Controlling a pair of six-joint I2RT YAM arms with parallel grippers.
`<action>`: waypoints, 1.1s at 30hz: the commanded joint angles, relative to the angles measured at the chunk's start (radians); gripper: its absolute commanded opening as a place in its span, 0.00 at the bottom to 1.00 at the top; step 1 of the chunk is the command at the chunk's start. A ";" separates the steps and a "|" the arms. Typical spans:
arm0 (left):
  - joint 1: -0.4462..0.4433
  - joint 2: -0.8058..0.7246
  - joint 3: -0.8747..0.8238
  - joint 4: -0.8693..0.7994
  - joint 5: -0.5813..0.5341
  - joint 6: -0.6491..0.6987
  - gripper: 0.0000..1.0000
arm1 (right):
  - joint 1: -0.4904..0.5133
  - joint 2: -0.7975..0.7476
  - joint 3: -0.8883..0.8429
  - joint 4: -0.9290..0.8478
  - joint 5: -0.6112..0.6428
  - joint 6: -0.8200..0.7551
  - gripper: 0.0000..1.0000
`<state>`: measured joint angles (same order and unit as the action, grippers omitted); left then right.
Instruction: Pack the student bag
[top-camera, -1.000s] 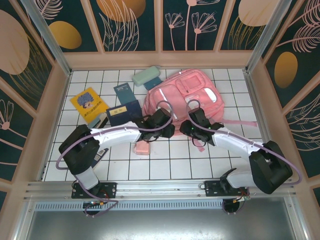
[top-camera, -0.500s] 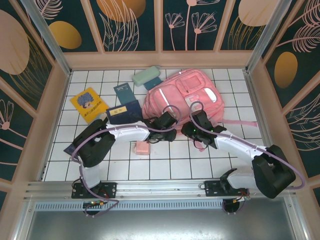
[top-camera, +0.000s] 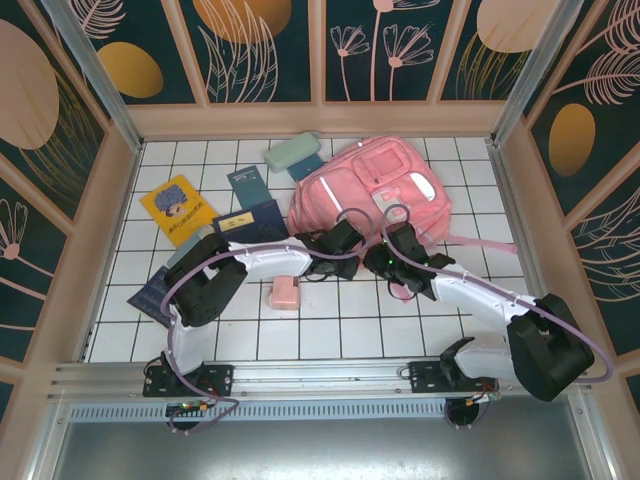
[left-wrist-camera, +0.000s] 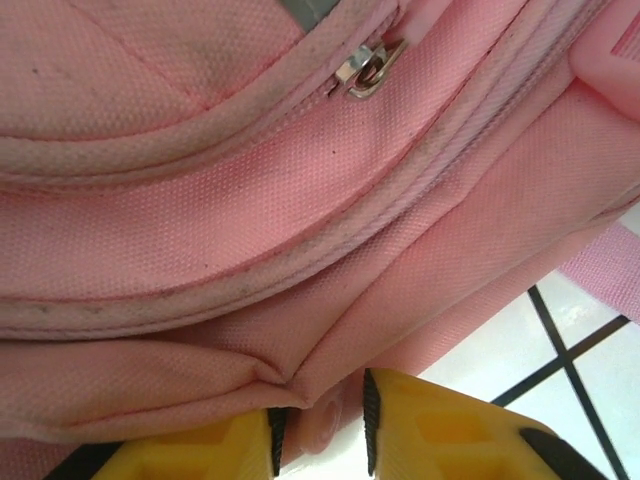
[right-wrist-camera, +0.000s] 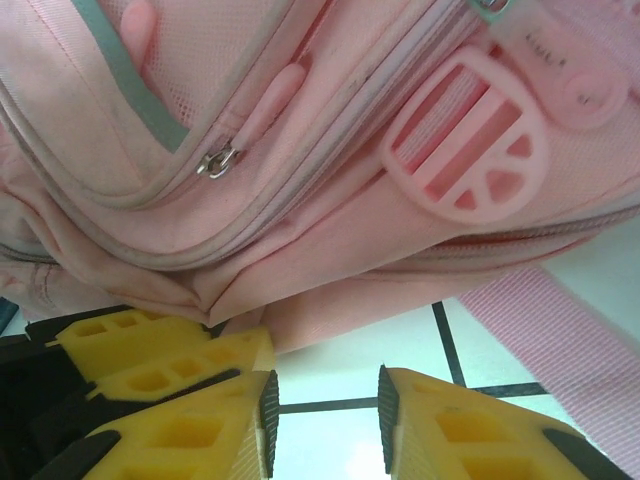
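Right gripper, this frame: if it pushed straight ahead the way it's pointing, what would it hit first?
Probably the lower edge of the student bag, just ahead of the open right gripper; nothing shows between them, though depth is hard to judge.

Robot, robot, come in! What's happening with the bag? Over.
Left tool closing on bag edge. Right tool open beside it. Small box clear of bag.

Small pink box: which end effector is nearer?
Left. The left end effector is closing on the student bag beyond the small pink box; the right end effector is farther right.
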<state>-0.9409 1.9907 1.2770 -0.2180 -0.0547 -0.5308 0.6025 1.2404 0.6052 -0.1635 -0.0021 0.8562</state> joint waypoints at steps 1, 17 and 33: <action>0.002 0.040 0.043 -0.016 -0.025 0.020 0.23 | -0.005 -0.028 -0.024 0.018 -0.009 0.035 0.35; 0.002 -0.066 -0.026 -0.002 -0.009 -0.041 0.00 | -0.092 -0.001 -0.113 0.240 -0.092 0.247 0.60; 0.001 -0.129 -0.055 0.007 0.046 -0.044 0.00 | -0.186 0.163 -0.092 0.410 -0.164 0.331 0.27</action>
<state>-0.9428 1.8969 1.2354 -0.2096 -0.0185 -0.5549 0.4309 1.3949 0.4896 0.2249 -0.1726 1.1717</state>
